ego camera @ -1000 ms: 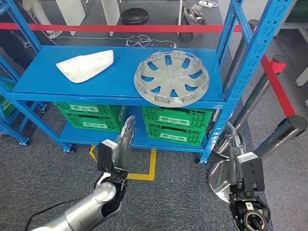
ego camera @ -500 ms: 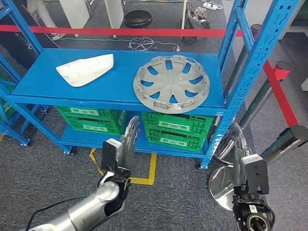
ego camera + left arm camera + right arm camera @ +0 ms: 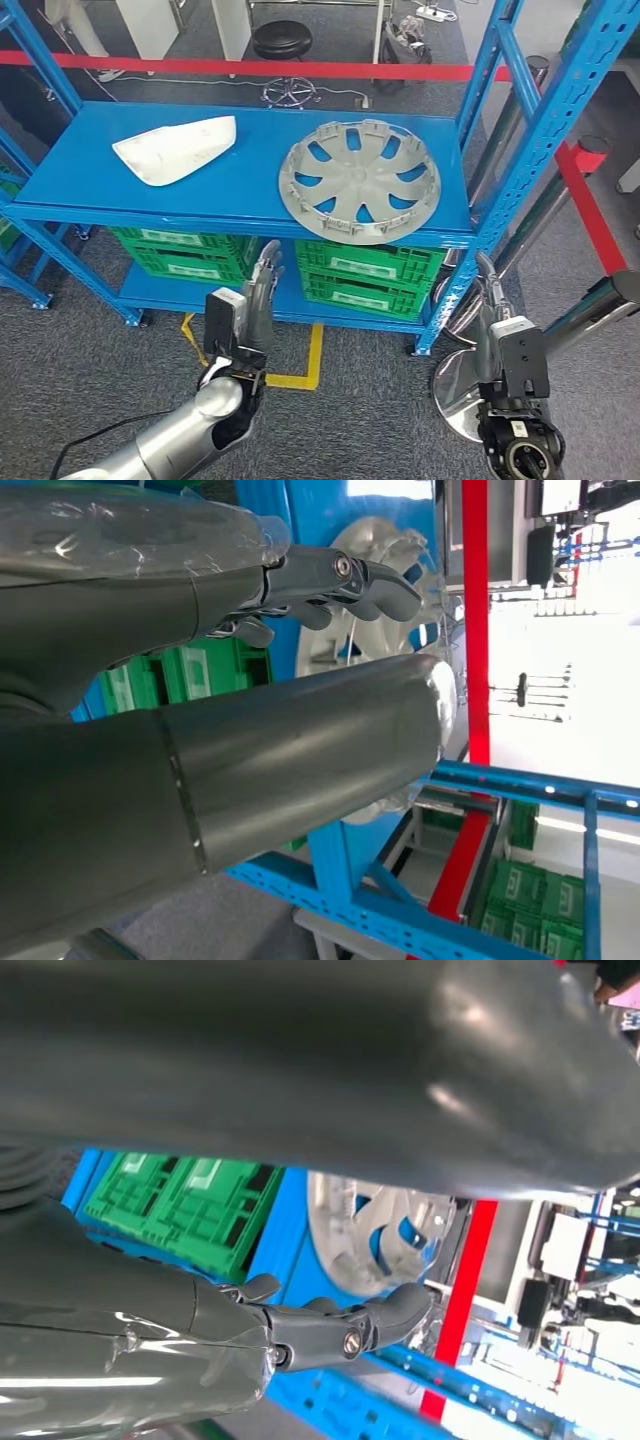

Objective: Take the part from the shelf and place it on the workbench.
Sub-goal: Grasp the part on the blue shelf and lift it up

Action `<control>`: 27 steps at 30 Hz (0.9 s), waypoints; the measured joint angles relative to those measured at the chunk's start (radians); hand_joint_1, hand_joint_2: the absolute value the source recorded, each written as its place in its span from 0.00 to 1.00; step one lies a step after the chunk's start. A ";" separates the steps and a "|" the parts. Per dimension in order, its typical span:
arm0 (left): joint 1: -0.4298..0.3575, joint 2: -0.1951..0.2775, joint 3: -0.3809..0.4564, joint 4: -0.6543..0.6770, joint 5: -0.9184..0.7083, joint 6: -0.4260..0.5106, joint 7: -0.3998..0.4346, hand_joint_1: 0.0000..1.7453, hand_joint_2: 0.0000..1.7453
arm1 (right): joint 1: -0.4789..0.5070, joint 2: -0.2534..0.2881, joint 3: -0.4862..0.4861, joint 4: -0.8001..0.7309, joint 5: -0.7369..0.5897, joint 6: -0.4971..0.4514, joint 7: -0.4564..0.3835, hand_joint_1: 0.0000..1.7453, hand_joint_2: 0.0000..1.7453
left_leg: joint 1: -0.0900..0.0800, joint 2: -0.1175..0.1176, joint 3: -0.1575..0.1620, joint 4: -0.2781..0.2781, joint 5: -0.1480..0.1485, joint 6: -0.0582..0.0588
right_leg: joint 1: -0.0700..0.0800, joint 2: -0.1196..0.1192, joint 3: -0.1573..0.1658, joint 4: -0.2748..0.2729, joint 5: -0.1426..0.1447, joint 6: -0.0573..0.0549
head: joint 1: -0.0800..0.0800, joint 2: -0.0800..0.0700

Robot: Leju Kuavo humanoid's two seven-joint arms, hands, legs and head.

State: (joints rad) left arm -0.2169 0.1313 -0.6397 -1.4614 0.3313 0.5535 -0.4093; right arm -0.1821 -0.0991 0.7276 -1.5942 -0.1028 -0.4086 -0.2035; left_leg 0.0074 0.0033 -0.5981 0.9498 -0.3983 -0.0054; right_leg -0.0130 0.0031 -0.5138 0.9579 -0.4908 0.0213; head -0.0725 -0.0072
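Resting on shelf (image 3: 241, 190), hubcap (image 3: 360, 181), untouched

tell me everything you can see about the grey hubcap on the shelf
The hubcap is a round, light grey wheel cover that looks like moulded plastic, with curved spokes and openings showing the blue shelf beneath. Small clips stand up around its rim, so it seems to lie inner face up. It rests flat on the right half of the upper shelf board, its near edge reaching slightly past the front lip. Neither hand touches it.
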 joint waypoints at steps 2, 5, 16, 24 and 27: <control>0.000 -0.001 0.000 0.000 0.000 -0.003 -0.001 0.00 0.00 | -0.001 -0.001 0.000 -0.001 0.001 0.000 0.000 0.00 0.00 | 0.002 -0.002 0.011 -0.006 -0.002 0.014 | -0.003 -0.001 -0.032 0.071 -0.039 0.008 | 0.009 0.000; 0.001 -0.002 0.000 0.002 0.000 -0.006 -0.001 0.00 0.00 | 0.001 -0.005 0.001 0.000 0.001 0.000 0.000 0.00 0.00 | -0.002 -0.006 0.021 -0.006 -0.011 0.024 | -0.003 -0.001 -0.139 0.276 -0.113 0.012 | 0.019 0.000; -0.001 -0.004 0.000 0.007 0.006 -0.006 -0.010 0.00 0.00 | 0.001 -0.008 0.004 0.000 -0.002 0.000 -0.005 0.00 0.00 | -0.009 -0.031 0.043 0.012 -0.045 -0.009 | 0.000 0.011 -0.023 -0.012 0.052 -0.030 | 0.020 0.000; -0.002 -0.001 0.000 0.009 0.009 -0.005 -0.013 0.00 0.00 | 0.001 -0.008 0.004 0.000 -0.005 0.000 -0.006 0.00 0.00 | 0.011 -0.004 -0.082 0.171 -0.045 -0.038 | -0.010 -0.009 0.000 -0.019 0.036 -0.028 | -0.003 0.000; -0.005 -0.001 0.000 0.009 0.009 -0.004 -0.012 0.00 0.00 | 0.000 -0.008 0.005 0.000 -0.005 0.003 -0.006 0.00 0.00 | 0.008 0.013 -0.008 0.007 0.014 -0.030 | -0.004 -0.012 0.009 -0.015 0.021 -0.011 | -0.006 0.000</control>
State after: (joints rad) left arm -0.2220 0.1305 -0.6401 -1.4521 0.3400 0.5500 -0.4217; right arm -0.1825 -0.1076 0.7323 -1.5946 -0.1080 -0.4060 -0.2100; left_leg 0.0153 0.0167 -0.6056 0.9572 -0.3841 -0.0351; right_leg -0.0171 -0.0084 -0.5053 0.9425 -0.4698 0.0100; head -0.0780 -0.0072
